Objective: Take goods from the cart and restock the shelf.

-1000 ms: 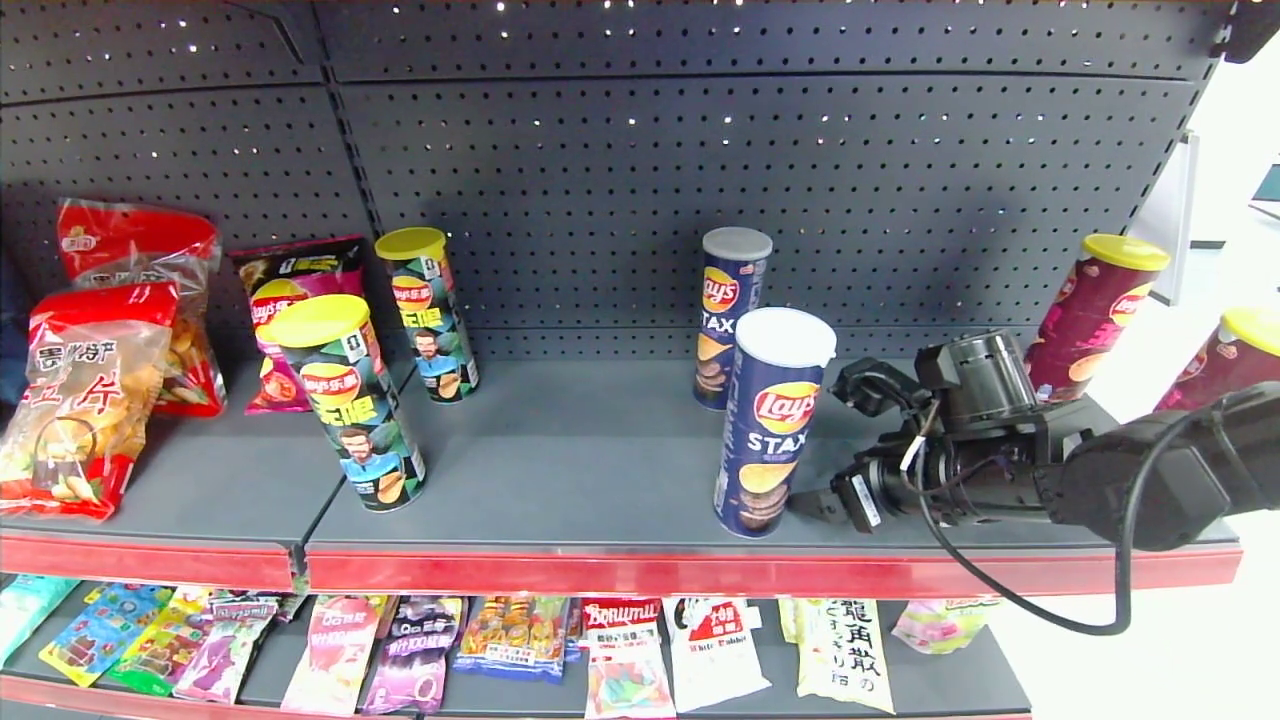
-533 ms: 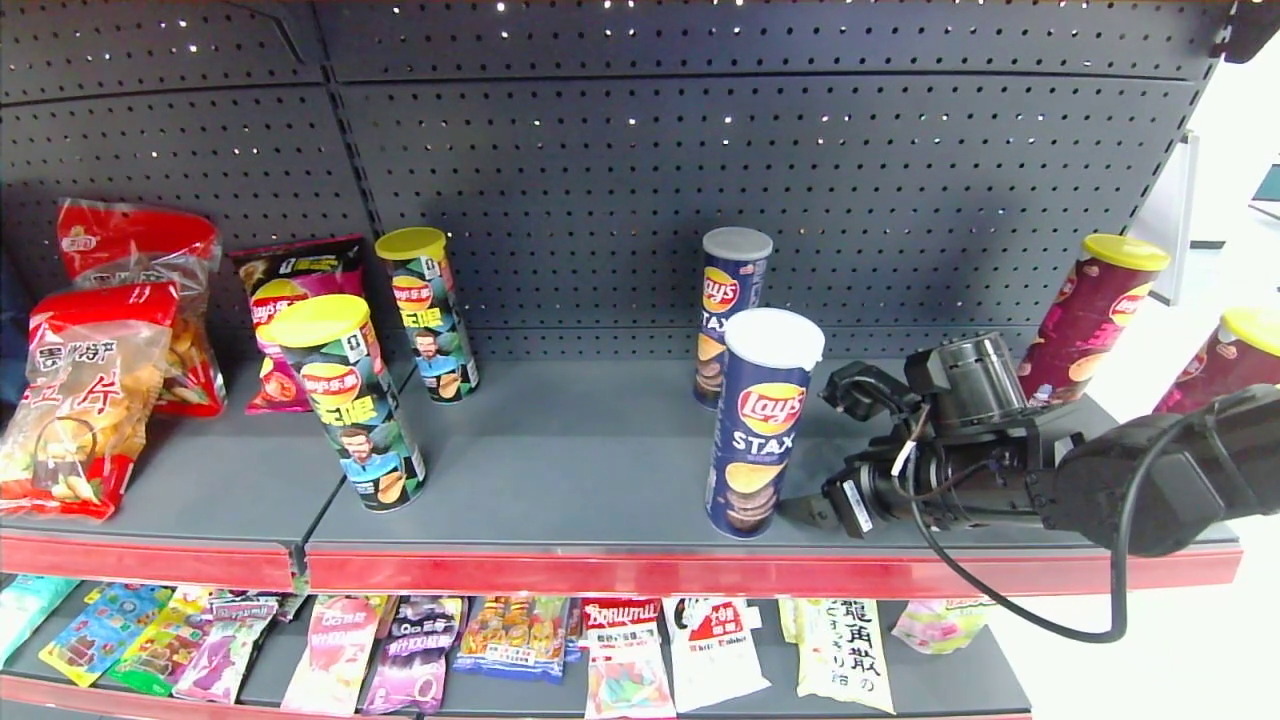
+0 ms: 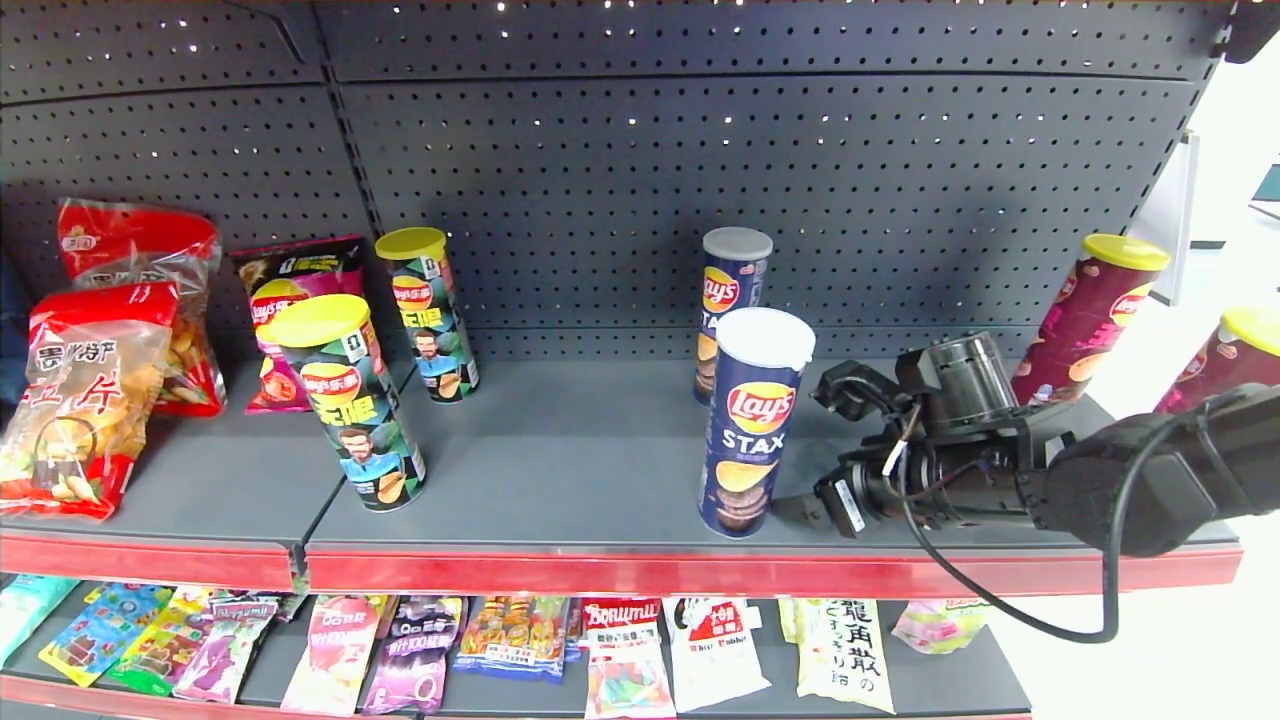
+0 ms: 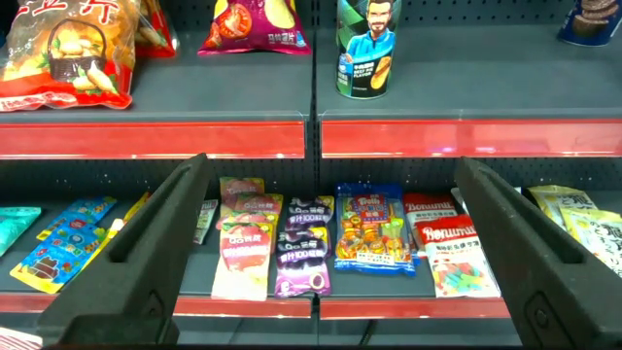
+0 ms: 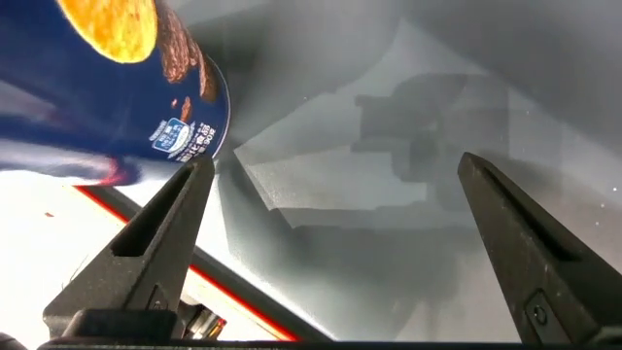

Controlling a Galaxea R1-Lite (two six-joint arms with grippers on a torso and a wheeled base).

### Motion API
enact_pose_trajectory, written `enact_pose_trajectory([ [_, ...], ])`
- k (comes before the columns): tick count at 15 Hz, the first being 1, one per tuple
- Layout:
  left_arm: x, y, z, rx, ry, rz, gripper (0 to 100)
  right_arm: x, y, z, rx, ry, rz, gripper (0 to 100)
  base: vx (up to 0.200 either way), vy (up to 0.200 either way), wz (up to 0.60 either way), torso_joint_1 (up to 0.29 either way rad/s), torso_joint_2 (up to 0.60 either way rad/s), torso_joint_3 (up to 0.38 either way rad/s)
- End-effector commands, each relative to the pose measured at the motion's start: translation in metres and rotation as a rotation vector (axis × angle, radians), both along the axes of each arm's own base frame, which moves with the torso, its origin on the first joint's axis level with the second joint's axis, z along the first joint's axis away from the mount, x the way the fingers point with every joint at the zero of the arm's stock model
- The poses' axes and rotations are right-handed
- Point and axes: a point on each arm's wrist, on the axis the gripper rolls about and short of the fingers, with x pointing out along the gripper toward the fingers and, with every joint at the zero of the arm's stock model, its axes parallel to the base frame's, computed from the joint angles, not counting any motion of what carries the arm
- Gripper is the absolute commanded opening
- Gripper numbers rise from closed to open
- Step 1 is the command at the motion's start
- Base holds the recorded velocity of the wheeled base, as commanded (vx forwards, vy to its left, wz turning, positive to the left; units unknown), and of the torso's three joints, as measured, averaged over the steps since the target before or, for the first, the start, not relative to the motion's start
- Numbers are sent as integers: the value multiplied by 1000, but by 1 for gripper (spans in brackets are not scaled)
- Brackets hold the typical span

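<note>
Right wrist view: my right gripper (image 5: 335,165) has its fingers spread wide, nothing between them | blue chip can (image 5: 117,87) stands on the shelf (image 3: 600,470) near its front edge, just beside one fingertip | my left gripper (image 4: 330,165) is spread too, empty, facing candy bags (image 4: 292,253) one level down.

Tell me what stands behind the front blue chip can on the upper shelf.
A second blue can with a grey lid, upright near the pegboard wall. The front blue can covers much of its lower half.
</note>
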Motion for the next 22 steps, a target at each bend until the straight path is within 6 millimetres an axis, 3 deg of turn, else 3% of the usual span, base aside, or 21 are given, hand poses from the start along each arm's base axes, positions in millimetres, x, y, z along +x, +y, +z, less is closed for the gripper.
enact_pose_trajectory([
  [1,0,0,0,0,-1,0,100,2,-1,-2,-6,1,-11,100,0,0,0,0,0,0],
  [22,0,0,0,0,-1,0,100,8,11,0,6,-13,15,100,0,0,0,0,0,0],
])
